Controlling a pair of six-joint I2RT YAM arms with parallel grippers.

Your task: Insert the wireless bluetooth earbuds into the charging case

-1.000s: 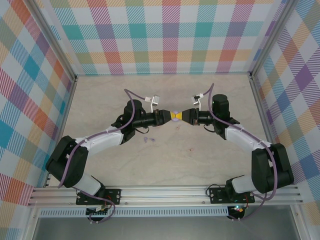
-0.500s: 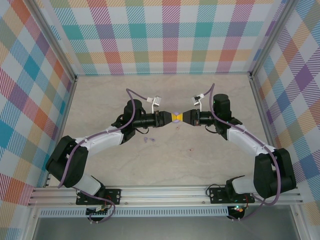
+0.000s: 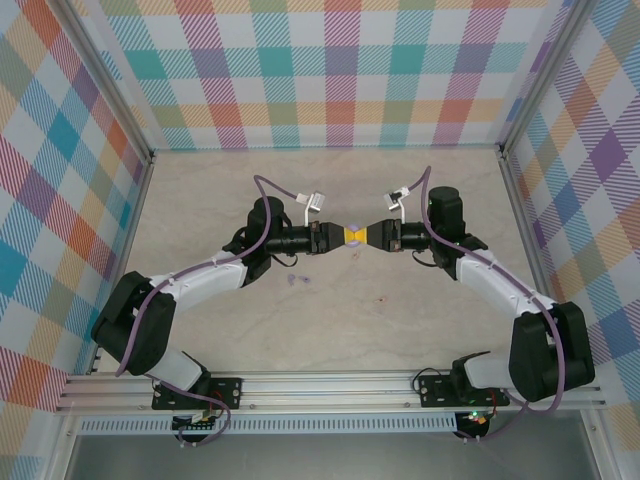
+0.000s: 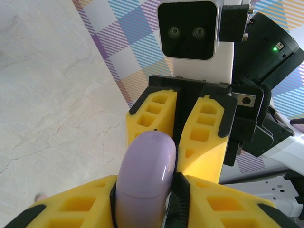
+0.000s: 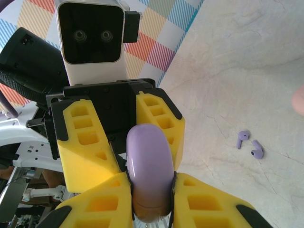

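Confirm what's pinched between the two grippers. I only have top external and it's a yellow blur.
Observer: Left wrist shows a lavender charging case, seen edge-on, with the left gripper closing on its two faces.
Operator: Right arm actually on it too?
Observer: Yes. In right wrist, the right gripper pinches the same case, pads against both sides.
Operator: Those specks by the left arm, buds?
Observer: Yes. Right wrist shows both purple earbuds lying loose on the table, close together but not touching.
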